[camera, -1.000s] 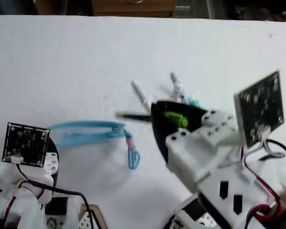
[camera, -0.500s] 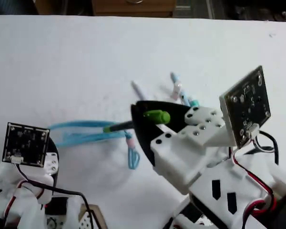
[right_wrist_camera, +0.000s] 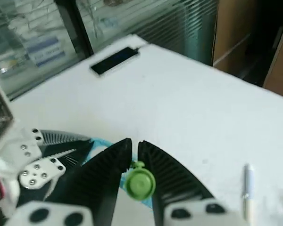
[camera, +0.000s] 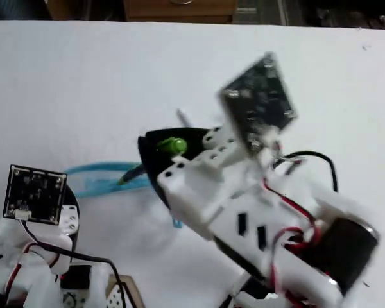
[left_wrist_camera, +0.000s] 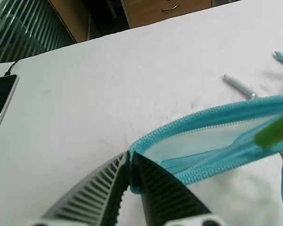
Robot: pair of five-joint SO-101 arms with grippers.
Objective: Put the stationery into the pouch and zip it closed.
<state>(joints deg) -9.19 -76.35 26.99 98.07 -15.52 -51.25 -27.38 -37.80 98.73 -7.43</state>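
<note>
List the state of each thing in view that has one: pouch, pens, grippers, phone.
pouch: unzipped, mouth open, one end clamped.
left gripper: jaws shut on the pouch end.
right gripper: jaws shut on the green pen.
green pen: held, tip by the pouch mouth.
grey pen: loose on the table, outside the pouch.
phone: flat on the table, screen dark.

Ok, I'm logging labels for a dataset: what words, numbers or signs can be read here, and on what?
No text is readable.
Blurred: sheets behind the glass.
Too small: markings on the camera board.
No print visible on the pouch, green pen or phone.
</note>
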